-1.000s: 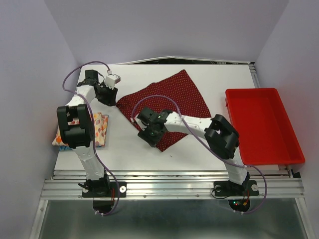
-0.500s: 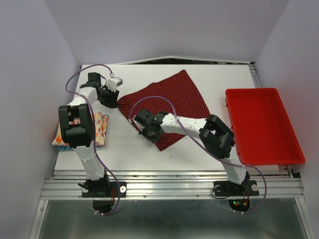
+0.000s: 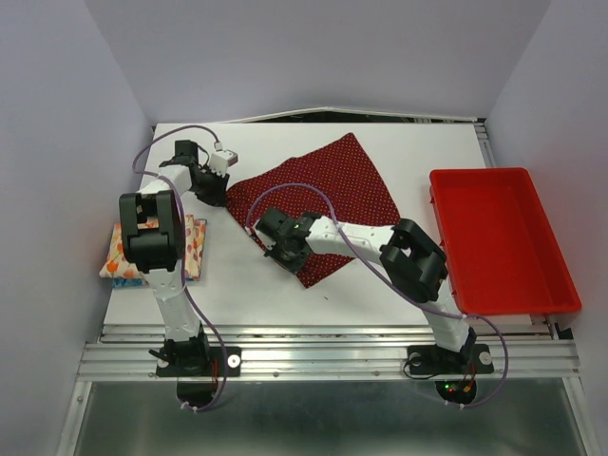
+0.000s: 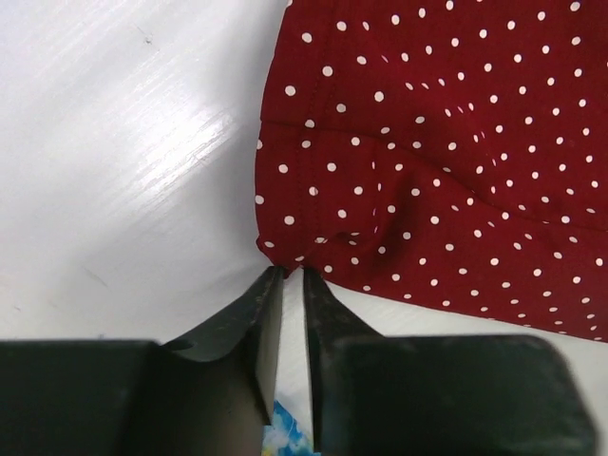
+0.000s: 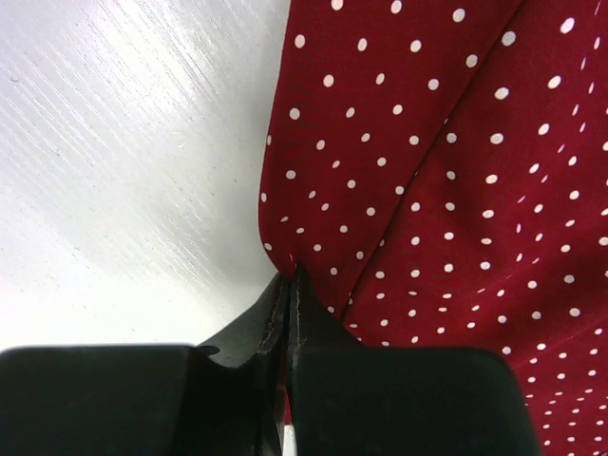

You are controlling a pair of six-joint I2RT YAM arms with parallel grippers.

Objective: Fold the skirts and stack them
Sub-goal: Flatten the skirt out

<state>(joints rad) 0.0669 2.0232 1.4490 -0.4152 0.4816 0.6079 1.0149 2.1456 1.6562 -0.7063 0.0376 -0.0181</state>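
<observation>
Fabric fills most of both wrist views: the dark red skirt with tiny white dots, which you see from above lying spread flat on the middle of the tabletop, one corner toward the far edge and one toward the near edge.

Your left pincer sits low at the skirt's left corner. In its own wrist view the left pincer has its jaws almost together with a thin slit between them, and the tips touch the puckered hem of the skirt. You cannot tell from this whether any cloth is caught in that slit.

Your right pincer is down at the skirt's near-left edge. Its wrist view shows the right pincer clenched, the jaws pressed together on the hem of the skirt, with a long crease running away from the tips across the cloth.

At the left near part of the tabletop you have two folded skirts in a pile, partly hidden under the left arm: the cream-white skirt with orange flowers on top, and the blue skirt under it, only its edge showing. This pile lies close to the dotted skirt.

On the right side stands a red tray, just beside the right arm's elbow.
</observation>
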